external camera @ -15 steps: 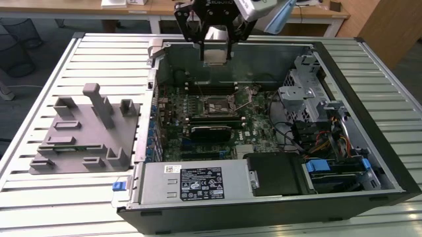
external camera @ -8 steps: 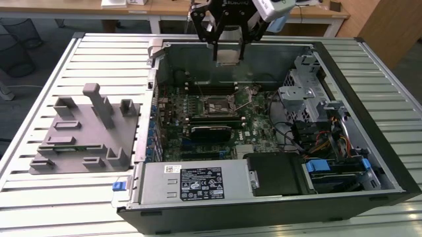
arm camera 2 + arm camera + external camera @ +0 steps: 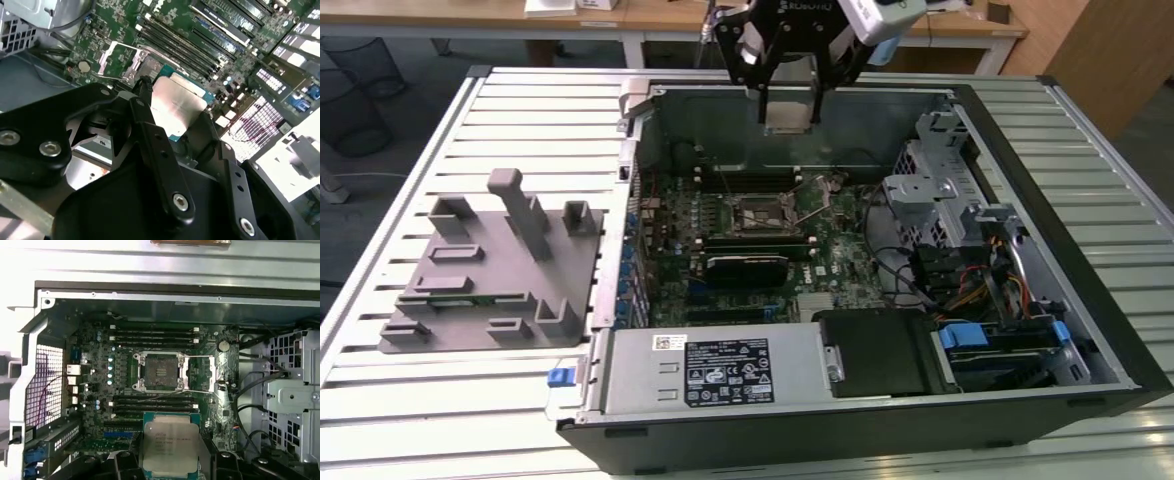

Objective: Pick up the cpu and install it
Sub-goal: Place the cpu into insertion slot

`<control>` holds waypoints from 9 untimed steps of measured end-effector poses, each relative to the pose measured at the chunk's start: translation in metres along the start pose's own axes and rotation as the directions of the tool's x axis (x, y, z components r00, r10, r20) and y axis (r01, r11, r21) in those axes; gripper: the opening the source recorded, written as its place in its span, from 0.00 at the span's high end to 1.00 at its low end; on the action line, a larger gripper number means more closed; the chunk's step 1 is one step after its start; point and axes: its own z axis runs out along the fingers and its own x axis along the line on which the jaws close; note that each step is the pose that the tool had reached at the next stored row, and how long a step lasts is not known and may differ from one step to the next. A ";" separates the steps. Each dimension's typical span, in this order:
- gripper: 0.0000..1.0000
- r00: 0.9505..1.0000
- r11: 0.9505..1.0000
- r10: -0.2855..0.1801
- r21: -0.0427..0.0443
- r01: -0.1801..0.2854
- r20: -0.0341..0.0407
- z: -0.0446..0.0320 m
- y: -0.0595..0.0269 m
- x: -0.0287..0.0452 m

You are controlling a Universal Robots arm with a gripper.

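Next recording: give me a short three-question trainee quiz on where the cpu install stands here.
1. True or false: the small flat square silver-topped cpu already sits in the open square socket with metal lever.
2. What holds the cpu? A) nothing B) the fingers of the black gripper C) a person's hand
3. Fill in: the grey plastic tray with upright blocks lies to the exterior view's ____ of the open computer case.
Key: 1 false; 2 B; 3 left.
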 end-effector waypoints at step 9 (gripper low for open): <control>0.47 0.987 0.987 0.160 0.002 -0.160 0.006 0.0019 0.0000 0.0000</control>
